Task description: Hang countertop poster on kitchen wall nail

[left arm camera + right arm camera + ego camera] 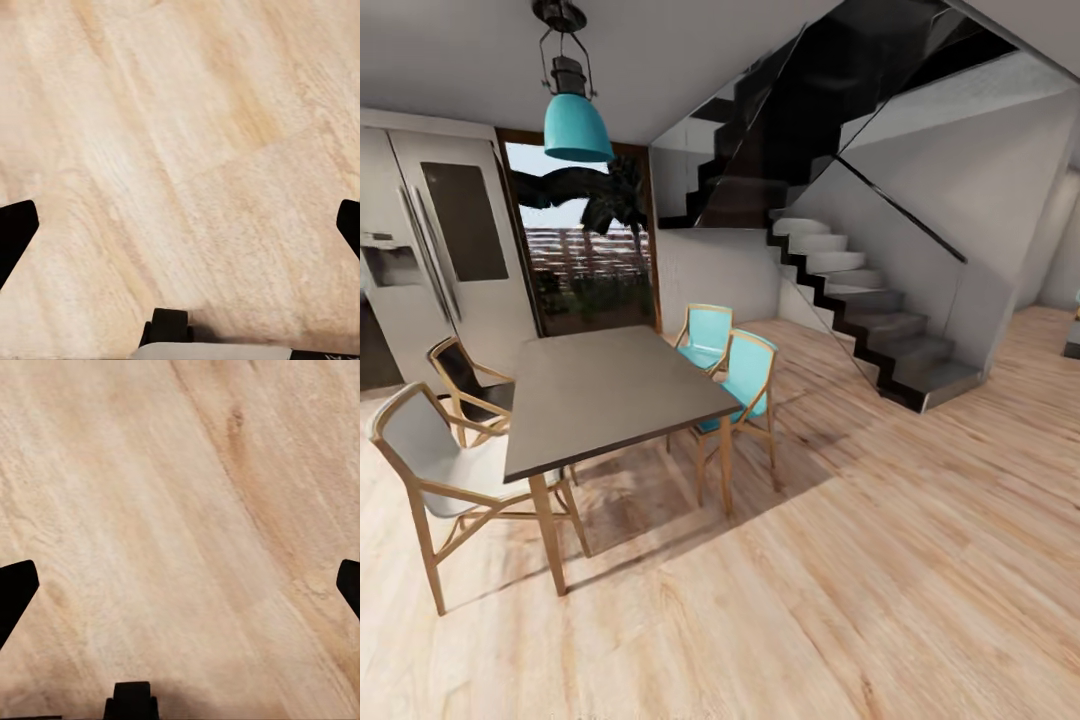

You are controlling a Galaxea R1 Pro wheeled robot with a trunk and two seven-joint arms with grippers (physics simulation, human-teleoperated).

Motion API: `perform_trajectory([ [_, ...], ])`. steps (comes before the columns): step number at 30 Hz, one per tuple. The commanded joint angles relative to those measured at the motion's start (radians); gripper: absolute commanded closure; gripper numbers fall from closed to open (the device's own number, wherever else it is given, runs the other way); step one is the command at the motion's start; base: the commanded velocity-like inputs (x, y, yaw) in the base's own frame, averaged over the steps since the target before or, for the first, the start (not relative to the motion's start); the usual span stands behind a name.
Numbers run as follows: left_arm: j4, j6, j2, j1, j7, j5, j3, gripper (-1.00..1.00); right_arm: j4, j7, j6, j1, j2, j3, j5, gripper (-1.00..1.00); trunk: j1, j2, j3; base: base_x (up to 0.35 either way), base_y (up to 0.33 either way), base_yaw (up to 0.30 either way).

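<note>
In transit — poster and kitchen countertop unsighted.
Both grippers, left gripper (180, 225) and right gripper (180, 585), spread apart over wooden floor (920, 560); steer wide of the dining table (610, 395) and chairs.

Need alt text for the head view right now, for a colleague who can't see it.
A dark-topped dining table with four chairs stands on a light wood floor. A teal pendant lamp hangs above, a staircase climbs at the right, and a white refrigerator stands at the left.

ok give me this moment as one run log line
phase: in transit | head view: dining table, four chairs, staircase | left hand: open, empty, over wood floor | right hand: open, empty
</note>
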Motion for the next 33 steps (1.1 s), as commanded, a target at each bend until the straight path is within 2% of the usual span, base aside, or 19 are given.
perform_trajectory([
  [1,-0.001,-0.002,0.0,0.0,0.0,0.0,0.001,-1.0,0.001,-0.006,-0.002,-0.001,0.0,0.004,0.005,-1.0,0.0,-0.001,-0.001,0.0,0.292,0.284],
  [16,-0.001,-0.002,0.0,0.0,0.0,0.0,0.002,-1.0,0.001,-0.008,-0.002,-0.001,0.001,0.004,0.005,-1.0,0.0,-0.001,-0.001,0.01,0.292,0.284],
  [33,-0.001,-0.001,0.0,0.0,0.0,0.0,0.002,-1.0,0.0,-0.011,-0.002,-0.001,0.001,0.004,0.005,-1.0,0.0,-0.001,-0.001,0.139,0.289,0.285],
])
